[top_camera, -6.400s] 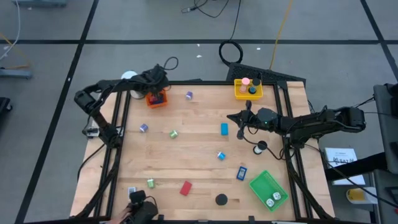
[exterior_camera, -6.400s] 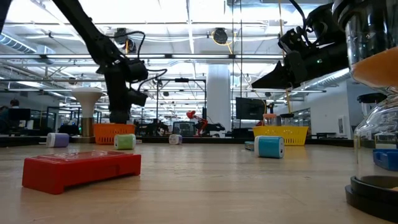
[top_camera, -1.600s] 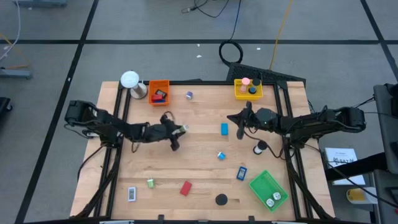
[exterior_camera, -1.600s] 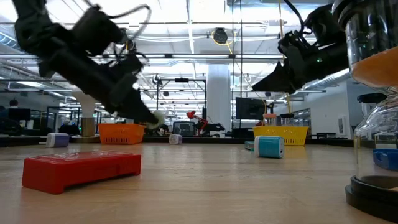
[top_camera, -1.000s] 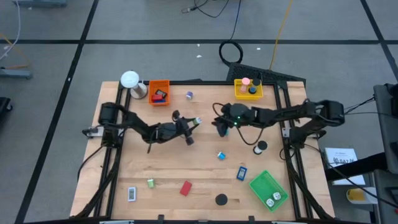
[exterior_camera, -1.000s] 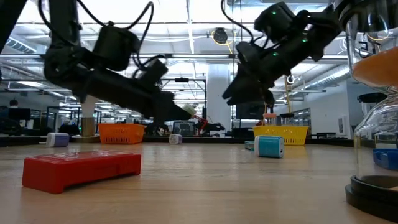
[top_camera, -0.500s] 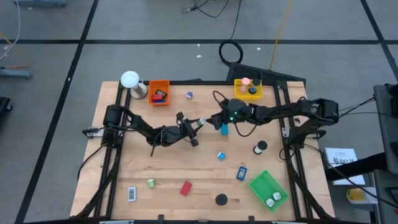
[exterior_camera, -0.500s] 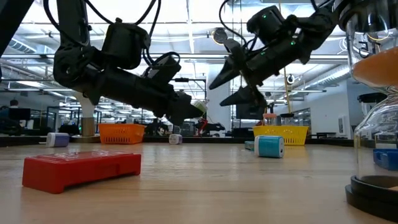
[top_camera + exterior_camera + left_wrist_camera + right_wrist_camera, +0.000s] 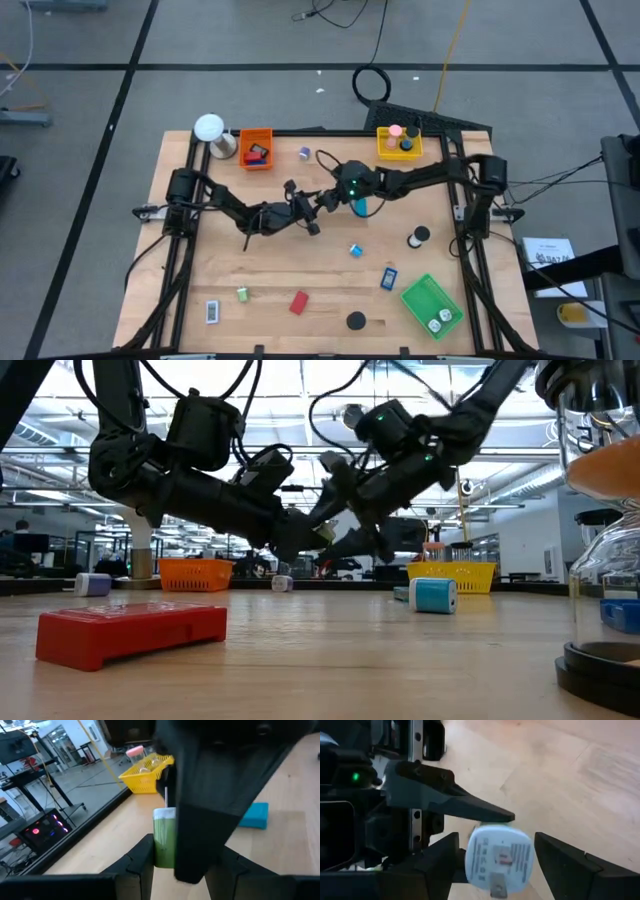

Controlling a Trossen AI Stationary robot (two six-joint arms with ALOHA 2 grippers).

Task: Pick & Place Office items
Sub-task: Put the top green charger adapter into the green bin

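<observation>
Both dark arms reach toward the middle of the high view — the left arm stretched low from the frame's left edge, the right arm extended from the right edge, their tips meeting just above centre. The left pincer [image 9: 320, 197] is closed, clamped on a small green-and-white plug adapter held out in front of it. The right pincer [image 9: 331, 198] stands with its jaws spread wide — one finger on either side of that adapter's white end, both arms raised clear of the counter.
</observation>
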